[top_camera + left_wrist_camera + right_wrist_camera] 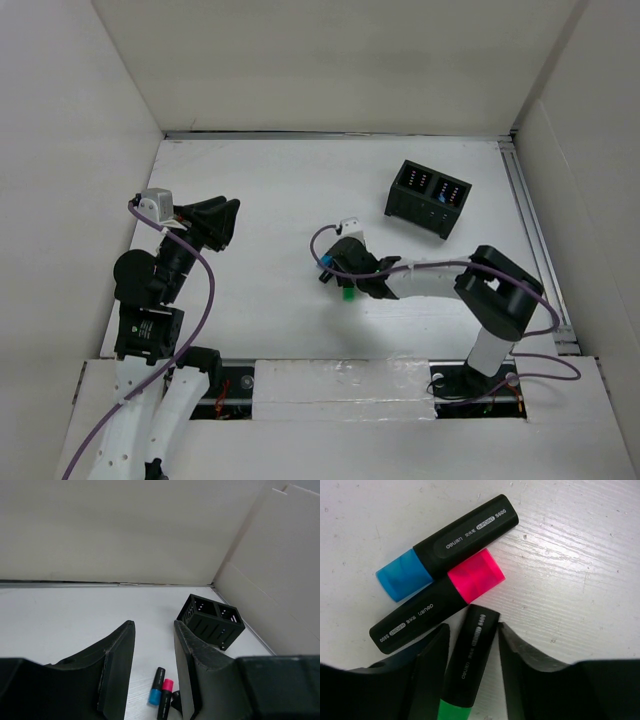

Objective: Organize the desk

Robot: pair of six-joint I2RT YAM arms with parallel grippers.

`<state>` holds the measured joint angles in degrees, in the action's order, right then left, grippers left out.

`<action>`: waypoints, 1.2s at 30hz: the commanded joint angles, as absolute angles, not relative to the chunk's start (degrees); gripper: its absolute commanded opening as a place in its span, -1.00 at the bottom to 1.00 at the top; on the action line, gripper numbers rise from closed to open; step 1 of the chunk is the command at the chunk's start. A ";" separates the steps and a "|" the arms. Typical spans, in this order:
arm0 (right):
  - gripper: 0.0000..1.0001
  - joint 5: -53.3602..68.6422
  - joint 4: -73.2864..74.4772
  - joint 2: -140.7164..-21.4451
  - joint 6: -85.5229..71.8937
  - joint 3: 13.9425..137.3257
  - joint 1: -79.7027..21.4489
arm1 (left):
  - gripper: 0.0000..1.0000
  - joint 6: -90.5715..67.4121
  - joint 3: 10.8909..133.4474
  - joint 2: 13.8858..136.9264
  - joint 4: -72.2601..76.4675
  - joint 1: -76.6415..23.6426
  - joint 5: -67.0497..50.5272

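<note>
Three black highlighters lie together on the white desk (270, 180). The blue-capped highlighter (455, 535) and the pink-capped highlighter (435, 600) rest side by side, touching. My right gripper (472, 626) is down over them, closing on the green-capped highlighter (470, 660), whose black body lies slightly askew between both fingers. From the top view the right gripper (338, 272) sits at mid-desk with the green cap (347, 293) showing below it. My left gripper (154, 624) hovers at the left, jaws narrowly apart and holding nothing.
A small black two-compartment holder box (428, 198) stands at the back right of the desk, also in the left wrist view (212, 622). White panel walls border the desk on three sides. A metal rail (532, 230) runs along the right edge.
</note>
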<state>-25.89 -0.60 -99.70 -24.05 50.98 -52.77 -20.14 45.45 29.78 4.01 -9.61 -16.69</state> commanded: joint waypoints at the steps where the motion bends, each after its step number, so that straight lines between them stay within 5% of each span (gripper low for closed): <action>1: -0.06 -24.52 0.88 -100.46 -24.34 50.45 -51.94 | -0.34 -19.51 45.53 29.27 6.24 -9.40 -16.61; 8: -0.86 -26.98 2.37 -95.27 -25.31 49.04 -51.94 | -0.34 -19.51 45.53 29.09 6.33 -9.40 -16.70; 17: -0.81 -28.13 -1.91 -78.14 -21.19 55.45 -42.73 | -0.35 -19.86 45.44 29.79 6.59 -9.40 -17.58; 27: -0.80 -31.82 -17.13 -91.66 -9.85 73.45 -22.79 | -0.35 -19.60 45.35 29.62 6.50 -9.40 -17.05; 36: -0.79 -32.08 -18.90 -100.63 -6.07 77.87 -17.31 | -0.35 -19.51 45.44 29.44 6.33 -9.40 -17.05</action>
